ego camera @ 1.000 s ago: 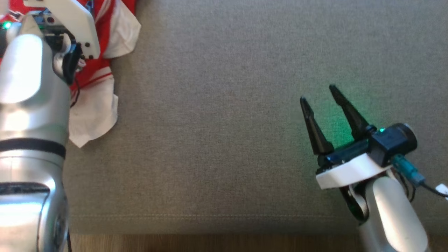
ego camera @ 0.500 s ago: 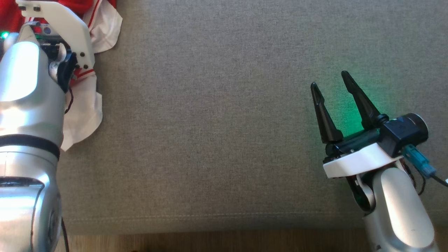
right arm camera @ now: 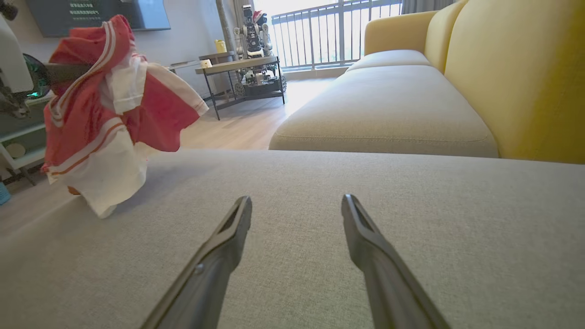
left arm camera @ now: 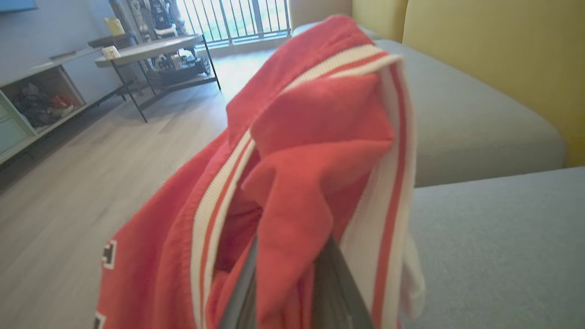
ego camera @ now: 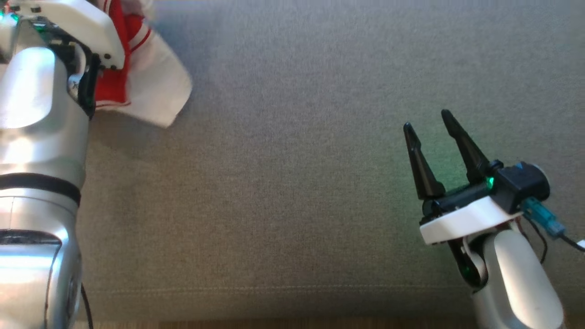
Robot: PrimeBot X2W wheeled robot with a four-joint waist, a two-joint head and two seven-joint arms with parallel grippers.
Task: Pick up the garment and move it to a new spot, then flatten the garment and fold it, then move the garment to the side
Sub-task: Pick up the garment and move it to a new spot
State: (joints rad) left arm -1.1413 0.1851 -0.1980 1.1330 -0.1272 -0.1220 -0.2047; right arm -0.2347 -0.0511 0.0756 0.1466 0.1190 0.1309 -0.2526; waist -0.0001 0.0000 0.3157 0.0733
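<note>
The left gripper (left arm camera: 288,278) is clamped on a bunched fold of the red-and-white garment (ego camera: 151,87), which drapes over its 2 fingers and hangs above the left end of the gray cushion (ego camera: 292,183), well apart from the right gripper (ego camera: 427,120), whose jaws stand spread and empty.

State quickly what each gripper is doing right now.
Left gripper: shut on the red and white garment.
Right gripper: open, holding nothing.

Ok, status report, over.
Left hand shut on garment. Garment hangs bunched over cushion. Right hand open, empty. Nothing in the way.
</note>
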